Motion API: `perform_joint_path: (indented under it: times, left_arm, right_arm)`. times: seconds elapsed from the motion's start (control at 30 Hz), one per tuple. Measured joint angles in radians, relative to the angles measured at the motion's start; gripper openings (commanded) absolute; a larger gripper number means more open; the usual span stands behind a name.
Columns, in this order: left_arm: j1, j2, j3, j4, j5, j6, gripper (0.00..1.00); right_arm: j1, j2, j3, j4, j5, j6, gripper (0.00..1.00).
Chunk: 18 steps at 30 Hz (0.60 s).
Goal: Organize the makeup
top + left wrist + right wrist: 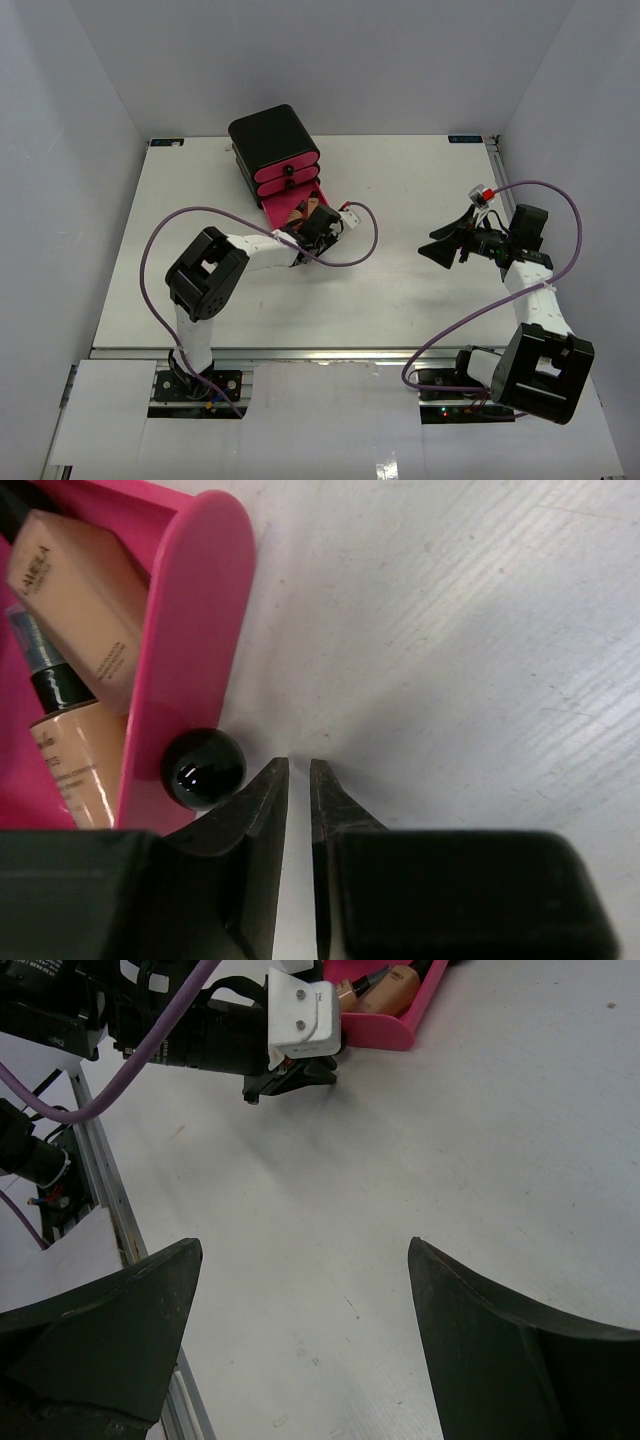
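The pink bottom drawer (285, 212) of the black box (272, 138) stands pulled out. In the left wrist view the drawer (190, 630) holds a tan tube with print (80, 595) and a small tan bottle (75, 760) with a dark cap. No lipstick tubes or orange tube show. My left gripper (328, 228) is shut and empty, its tips (298, 767) low over the table just right of the drawer's black knob (203, 768). My right gripper (447, 250) hangs wide open and empty (300, 1252) above bare table, well right of the drawer.
The box's two upper pink drawers (285, 172) are closed. The right wrist view shows the left gripper (290, 1075) and the drawer's end (385, 1030) ahead. Purple cables loop over the table beside both arms. White walls enclose three sides.
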Motion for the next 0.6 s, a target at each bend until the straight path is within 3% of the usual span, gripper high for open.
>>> perform_joint_path:
  times: [0.33,0.6]
  left_arm:
    - [-0.006,0.037,-0.011,0.125,-0.145,0.036,0.49]
    - [-0.007,0.087,0.039,0.172,-0.212,0.067,0.57]
  right_arm:
    - [0.0,0.012,0.0,0.0,0.0,0.0,0.9]
    - [-0.004,0.014,0.0,0.0,-0.002,0.0,0.9]
